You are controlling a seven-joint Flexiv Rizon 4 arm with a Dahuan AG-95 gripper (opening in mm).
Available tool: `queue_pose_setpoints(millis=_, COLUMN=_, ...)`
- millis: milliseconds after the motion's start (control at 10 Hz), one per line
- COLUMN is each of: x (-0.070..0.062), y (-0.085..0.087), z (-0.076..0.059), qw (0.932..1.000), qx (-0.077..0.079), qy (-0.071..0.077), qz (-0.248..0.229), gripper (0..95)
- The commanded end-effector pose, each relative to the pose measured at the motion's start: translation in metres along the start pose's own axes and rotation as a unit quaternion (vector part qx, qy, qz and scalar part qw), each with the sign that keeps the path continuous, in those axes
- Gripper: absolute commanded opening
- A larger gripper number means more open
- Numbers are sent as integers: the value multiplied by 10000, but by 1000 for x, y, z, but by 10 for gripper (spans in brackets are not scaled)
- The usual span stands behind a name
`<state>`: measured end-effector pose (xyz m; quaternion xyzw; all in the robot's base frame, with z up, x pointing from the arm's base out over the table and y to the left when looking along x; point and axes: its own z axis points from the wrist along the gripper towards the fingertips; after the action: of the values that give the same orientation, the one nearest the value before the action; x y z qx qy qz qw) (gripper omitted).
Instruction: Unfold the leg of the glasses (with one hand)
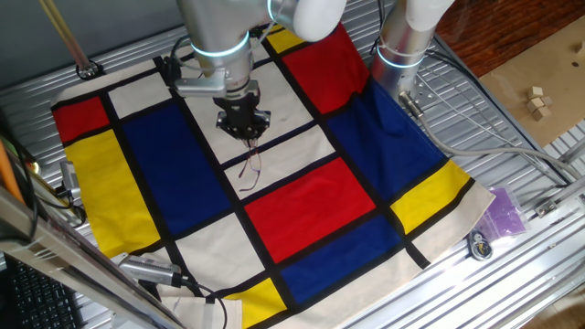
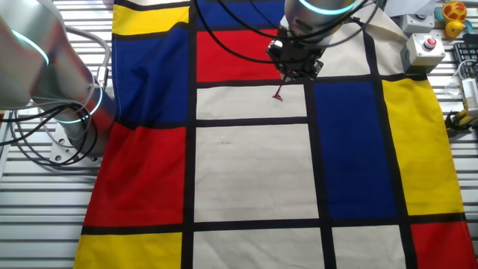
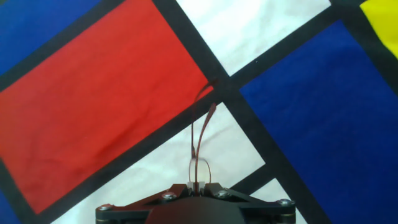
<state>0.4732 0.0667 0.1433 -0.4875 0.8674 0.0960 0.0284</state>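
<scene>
Reddish-brown thin wire-rimmed glasses (image 3: 200, 146) are hanging directly below the black two-finger end effector (image 1: 243, 122) — pinched in its narrowed tips above the checked cloth (image 1: 302, 210) on the counter — long axis pointing down, the leg (image 1: 249, 171) dangling lowest.

My arm reaches in from the top of the frame, fingers (image 1: 244, 128) pointing down, pinched shut on the glasses (image 3: 199, 152).
</scene>
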Motion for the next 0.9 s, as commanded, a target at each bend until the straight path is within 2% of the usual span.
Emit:
queue_pose_setpoints(millis=100, x=-2, y=1, z=0, qw=10000, qx=39, qy=24, qz=-54, gripper=0)
queue_pose_setpoints(millis=800, x=-6, y=-1, z=8, qw=9990, qx=262, qy=-160, qz=-330, gripper=0)
queue_pose_setpoints(millis=900, x=-5, y=-3, z=10, qw=9985, qx=273, qy=-233, qz=-414, gripper=0)
